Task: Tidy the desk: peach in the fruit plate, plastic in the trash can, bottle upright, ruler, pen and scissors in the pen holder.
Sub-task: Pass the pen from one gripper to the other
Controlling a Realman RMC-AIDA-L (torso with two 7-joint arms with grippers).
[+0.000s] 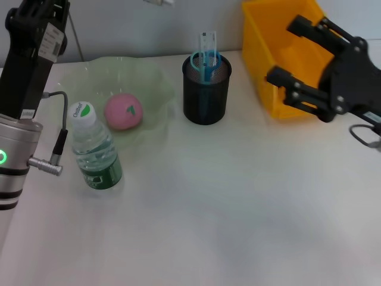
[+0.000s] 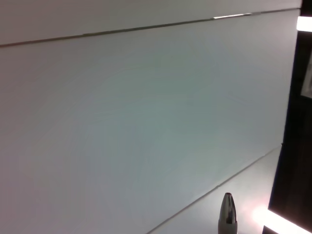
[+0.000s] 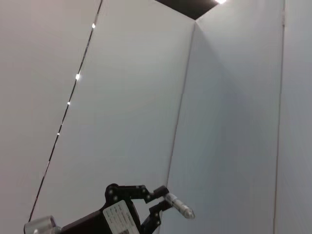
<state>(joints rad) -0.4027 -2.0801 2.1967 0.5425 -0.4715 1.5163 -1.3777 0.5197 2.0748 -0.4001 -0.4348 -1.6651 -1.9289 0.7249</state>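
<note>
A nearly tidied white tabletop (image 1: 226, 196): the pink peach (image 1: 124, 111) rests in the pale green fruit plate (image 1: 152, 83) toward the far left, and the clear bottle (image 1: 94, 146) stands upright just in front of the plate's near rim, white cap up. Close to the far edge at centre, the black mesh pen holder (image 1: 206, 95) carries the blue-handled scissors (image 1: 206, 61) and the clear ruler (image 1: 208, 40), both standing out of its mouth. The yellow trash can (image 1: 280, 53) occupies the far right corner; whether any plastic lies inside cannot be told, and none shows on the tabletop.

The one item apparently still outstanding is the silver-grey pen (image 3: 178, 205). The right wrist view shows it pinched at the fingertips of the left hand (image 3: 163, 202), which is raised high off the tabletop above the left edge; the pen's tip also shows in the left wrist view. The right hand (image 1: 303, 65), fingers spread and holding nothing, hovers in front of the trash can over the right side. Judged from this, the job is nearly complete, with only the pen's drop into the holder left.
</note>
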